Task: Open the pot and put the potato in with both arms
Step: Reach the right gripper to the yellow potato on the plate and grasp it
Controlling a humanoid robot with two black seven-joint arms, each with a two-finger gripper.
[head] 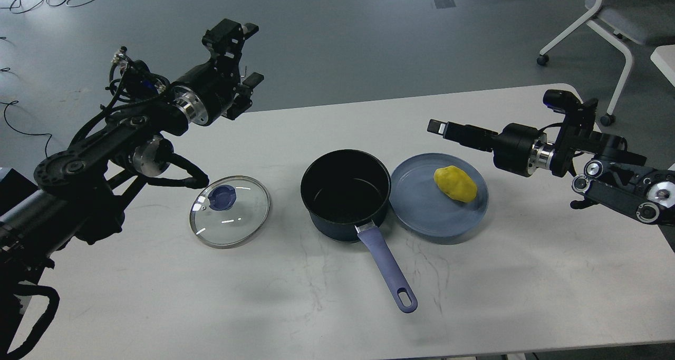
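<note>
So the pot sits dead centre of the frame on the white desk, lid already off, black inside showing. Its long blue handle runs toward the lower right and ends in a loop hole. The glass lid with the blue knob lies flat on the desk just left of the pot, not touching it. On the other side, a flat blue-grey plate sits right up against the pot, and the potato is resting near the plate's middle.

Left arm comes in from the lower left and climbs to the upper left of the frame, wrist raised well above the desk, over its far left edge. Its gripper points up and to the right with the jaws spread, one finger high and one lower, nothing between them.

Right arm comes in from the right edge and lies nearly level, reaching toward the left. Its gripper hangs above and a bit left of the potato, clear of it. It looks like one dark bar from here, so I can't tell whether those jaws are spread or pressed together.

A white chair stands on the grey floor in the upper right corner.
</note>
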